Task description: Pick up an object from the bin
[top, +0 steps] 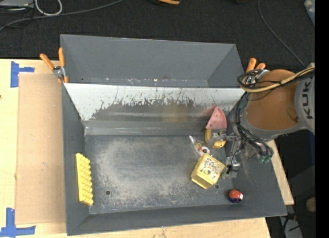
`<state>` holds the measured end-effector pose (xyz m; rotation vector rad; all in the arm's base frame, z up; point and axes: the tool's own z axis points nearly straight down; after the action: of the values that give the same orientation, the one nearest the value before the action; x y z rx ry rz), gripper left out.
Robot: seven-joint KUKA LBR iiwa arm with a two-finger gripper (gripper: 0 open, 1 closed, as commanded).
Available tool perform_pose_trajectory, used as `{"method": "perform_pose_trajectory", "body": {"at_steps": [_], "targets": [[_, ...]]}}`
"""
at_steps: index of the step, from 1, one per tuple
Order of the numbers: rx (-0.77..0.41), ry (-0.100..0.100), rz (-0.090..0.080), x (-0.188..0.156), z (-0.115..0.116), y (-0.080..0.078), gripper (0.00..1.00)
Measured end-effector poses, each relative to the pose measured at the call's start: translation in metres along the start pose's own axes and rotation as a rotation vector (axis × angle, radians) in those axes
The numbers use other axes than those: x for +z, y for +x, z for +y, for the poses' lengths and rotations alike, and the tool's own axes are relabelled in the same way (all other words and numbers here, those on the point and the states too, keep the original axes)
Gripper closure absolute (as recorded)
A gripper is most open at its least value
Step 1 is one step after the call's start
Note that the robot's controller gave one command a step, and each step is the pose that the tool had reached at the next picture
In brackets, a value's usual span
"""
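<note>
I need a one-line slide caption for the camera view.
The tool hangs beside a yellow packet at the right of the bin; a yellow studded brick lies far left.

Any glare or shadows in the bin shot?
Camera view: a bright glare band crosses the far wall of the bin; the arm shades the right side around the gripper and yellow box; the yellow brick at left lies evenly lit.

Orange cover, cables, seemingly dark hand

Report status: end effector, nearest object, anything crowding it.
End effector low at right side of bin, right of yellow box. Pink wedge by back wall, red ball by front wall, small yellow bits alongside.
</note>
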<state>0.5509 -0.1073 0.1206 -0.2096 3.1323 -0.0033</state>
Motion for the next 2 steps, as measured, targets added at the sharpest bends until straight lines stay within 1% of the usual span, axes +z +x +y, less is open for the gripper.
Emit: {"method": "perform_pose_trajectory", "body": {"at_steps": [1, 2], "targets": [[-0.333, -0.006, 0.000, 0.018, 0.011, -0.013, 0.00], [-0.144, -0.006, 0.003, 0.037, 0.053, 0.012, 0.00]]}}
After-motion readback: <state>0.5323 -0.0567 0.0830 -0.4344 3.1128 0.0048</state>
